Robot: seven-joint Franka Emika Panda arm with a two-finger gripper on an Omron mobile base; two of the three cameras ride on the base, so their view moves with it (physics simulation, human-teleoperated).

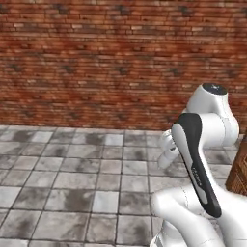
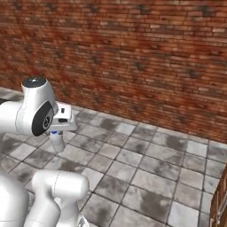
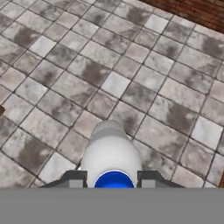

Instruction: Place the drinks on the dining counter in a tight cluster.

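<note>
White bottle clamped at blue cap by gripper

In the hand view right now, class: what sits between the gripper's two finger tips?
The small white bottle with its blue cap sits between the gripper tips, held above the grey tiled floor, as the hand view shows.

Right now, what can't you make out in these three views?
- Small white bottle: hand view, its neck end is cut off at the bottom; right base view, its top is hidden under the tool.
- Left base view: the arm covers the top of the bottle.
- Wooden piece: cut off by the right edge, too little to identify.
- Brick wall: its top is cut off.
</note>
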